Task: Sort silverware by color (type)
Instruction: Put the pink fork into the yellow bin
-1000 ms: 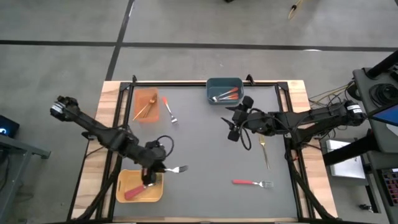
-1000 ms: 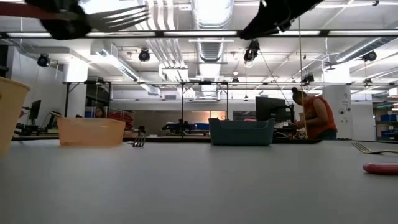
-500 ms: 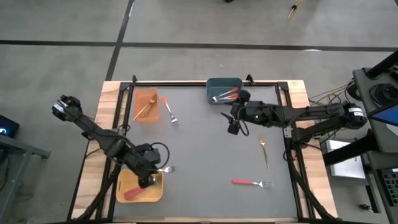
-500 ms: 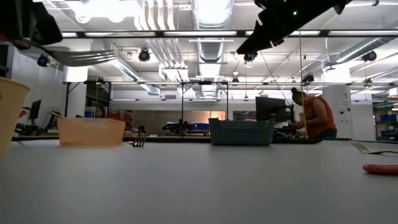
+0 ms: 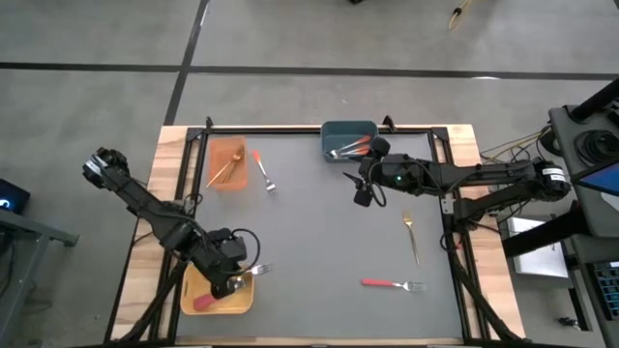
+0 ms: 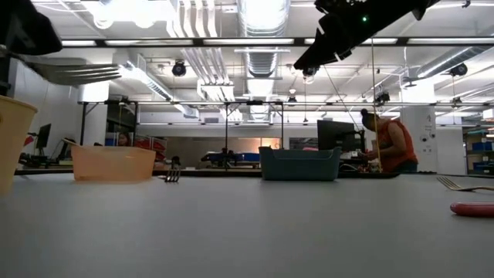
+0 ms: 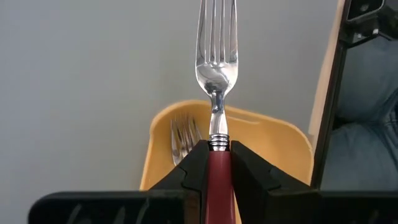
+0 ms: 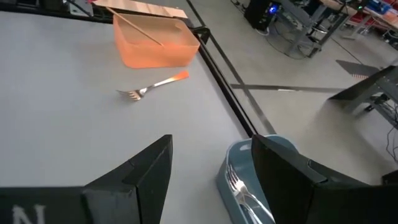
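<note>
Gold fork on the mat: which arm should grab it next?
Right. The right gripper is open, empty and on the same side of the table as the gold fork. The left gripper is shut on a red fork over the yellow bin.

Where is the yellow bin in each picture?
High view: yellow bin at the near left corner, under the left tool.
Low view: its wall at the left edge.
Left wrist view: beneath the held fork.
Right wrist view: not in it.
Shared landmark: the orange bin.
</note>
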Motion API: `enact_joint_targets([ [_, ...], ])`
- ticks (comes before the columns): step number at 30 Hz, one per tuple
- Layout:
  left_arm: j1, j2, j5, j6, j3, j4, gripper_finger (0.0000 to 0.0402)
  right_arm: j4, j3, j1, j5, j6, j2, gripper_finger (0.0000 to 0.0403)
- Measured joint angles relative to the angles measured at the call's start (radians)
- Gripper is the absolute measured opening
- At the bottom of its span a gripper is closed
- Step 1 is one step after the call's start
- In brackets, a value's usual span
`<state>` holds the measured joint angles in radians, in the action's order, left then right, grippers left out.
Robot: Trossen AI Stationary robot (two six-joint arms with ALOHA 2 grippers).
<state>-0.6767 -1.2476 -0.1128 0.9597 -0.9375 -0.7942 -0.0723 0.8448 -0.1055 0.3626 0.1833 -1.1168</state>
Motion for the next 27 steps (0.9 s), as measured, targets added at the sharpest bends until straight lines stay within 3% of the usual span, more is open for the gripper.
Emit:
enact_joint_targets([
  [12, -0.152, -0.005, 0.034, 0.380, 0.000, -0.150, 0.0036, -0.001, -0.010, 0.000, 0.000, -0.019, 0.000, 0.0210],
  [16, -0.154, -0.017, 0.025, 0.412, 0.000, -0.143, 0.0036, 0.000, -0.010, 0.000, 0.000, -0.021, 0.000, 0.0210],
  [21, -0.175, -0.033, 0.120, 0.480, 0.000, -0.121, 0.0036, 0.000, -0.010, 0.000, 0.000, -0.043, 0.000, 0.0210],
  [27, -0.211, -0.068, 0.118, 0.475, -0.015, -0.122, 0.0036, -0.001, -0.012, 0.000, 0.000, -0.043, 0.000, 0.0210],
])
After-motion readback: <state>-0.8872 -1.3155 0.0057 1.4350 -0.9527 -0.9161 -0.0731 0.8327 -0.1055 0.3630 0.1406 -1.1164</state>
